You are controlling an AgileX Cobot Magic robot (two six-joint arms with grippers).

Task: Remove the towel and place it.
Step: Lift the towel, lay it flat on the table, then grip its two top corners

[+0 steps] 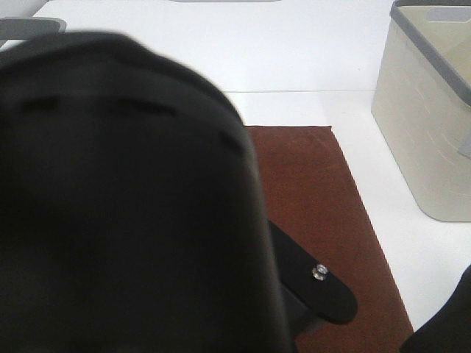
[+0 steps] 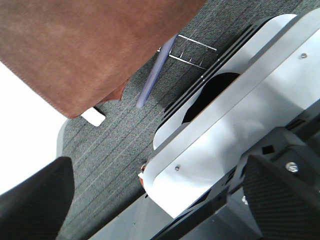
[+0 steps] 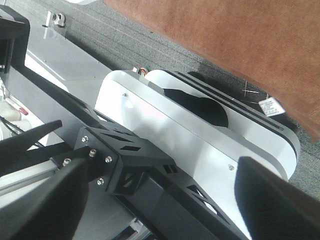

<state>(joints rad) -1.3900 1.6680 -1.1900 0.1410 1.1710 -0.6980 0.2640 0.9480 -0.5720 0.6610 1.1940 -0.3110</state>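
Left gripper spread, blurred arm half-hiding towel

A smooth white table top fills the scene under bright, even light and looks washed out at its far side, with a thin straight seam running left to right across it. On the right stands a cream rectangular plastic basket with a grey rim, throwing only a soft shadow; the grey rim of a second container shows at the far left. The floor is grey carpet with fine pale stripes, marked with thin white lines
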